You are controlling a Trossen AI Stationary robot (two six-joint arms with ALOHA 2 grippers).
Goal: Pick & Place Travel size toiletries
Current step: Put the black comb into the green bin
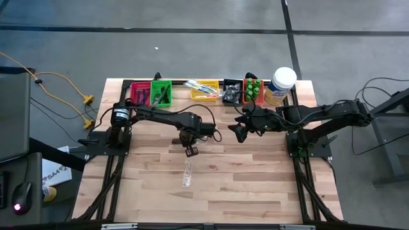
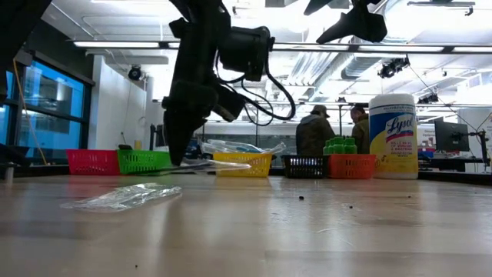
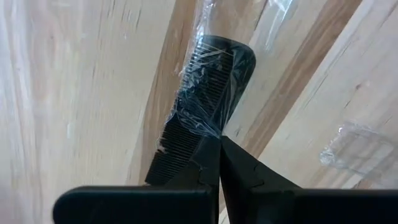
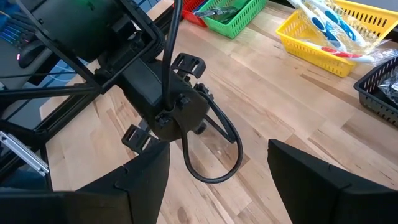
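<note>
My left gripper (image 1: 190,151) hangs over the middle of the table, shut on a black comb (image 3: 208,93) in a clear wrapper. A second clear-wrapped item (image 1: 186,174) lies flat on the wood nearer the near edge; it also shows in the low view (image 2: 123,198) and the left wrist view (image 3: 360,149). My right gripper (image 1: 238,133) hovers open to the right of the left one, above the table and touching nothing. In its own view (image 4: 217,180) it looks at the left arm's wrist. My left gripper pinches the wrapped comb near its middle between its two fingers, wrapper film included. The fingers (image 2: 175,150) come from above, pointing down. The comb (image 2: 211,165) sticks out about level from the fingertips and seems lifted a little clear of the table.
Along the far edge stand a red bin (image 1: 139,94), a green bin (image 1: 160,93), a yellow bin (image 1: 204,89) of wrapped items, a black bin (image 1: 232,92) and an orange bin (image 1: 253,91) of green bottles. A large white jar (image 1: 281,86) stands right of them. People stand beyond the table (image 2: 315,132).
</note>
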